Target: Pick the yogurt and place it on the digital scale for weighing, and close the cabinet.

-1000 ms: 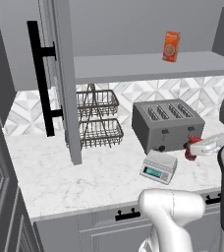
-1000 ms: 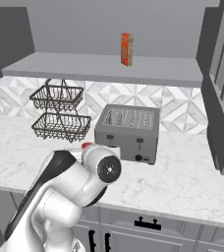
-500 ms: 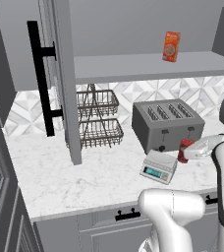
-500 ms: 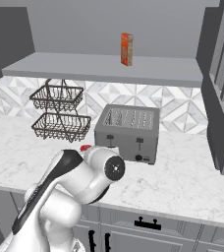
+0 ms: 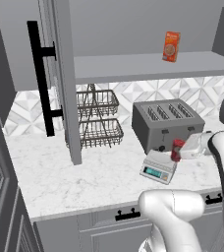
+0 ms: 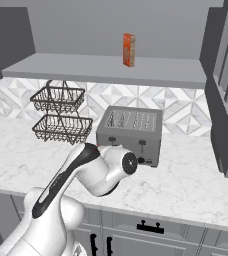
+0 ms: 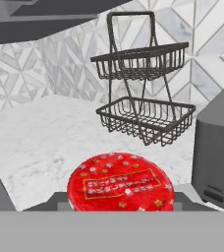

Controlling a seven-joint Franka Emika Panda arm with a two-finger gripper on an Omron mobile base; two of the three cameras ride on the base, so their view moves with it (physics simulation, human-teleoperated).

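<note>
Kitchen bench (image 5: 99,177), white marble, with grey drawers below. Yogurt (image 5: 177,149): small red cup, held in the tool (image 5: 181,150) above the right rear edge of the scale, in front of the toaster; whether it touches the plate cannot be told. In the hand view the yogurt (image 7: 120,183) shows its red printed lid close up, filling the space where the fingertips would show, so the tool is closed around the cup. Scale (image 5: 158,166): light grey, square, flat top plate, greenish display on the sloped front, standing on the bench just in front of the toaster. Toaster (image 5: 167,125): dark grey, four slots, set toward the back of the bench; also seen from the other side (image 6: 130,133) and as a dark block at the right of the hand view. Two-tier wire basket (image 5: 98,118): black, standing on the bench against the tiled wall, left of the toaster. Cabinet (image 5: 60,74): grey upper wall unit, its left door swung open toward the camera, long black bar handle on the door. Orange box (image 5: 171,46): upright on the cabinet shelf, above the toaster.
</note>
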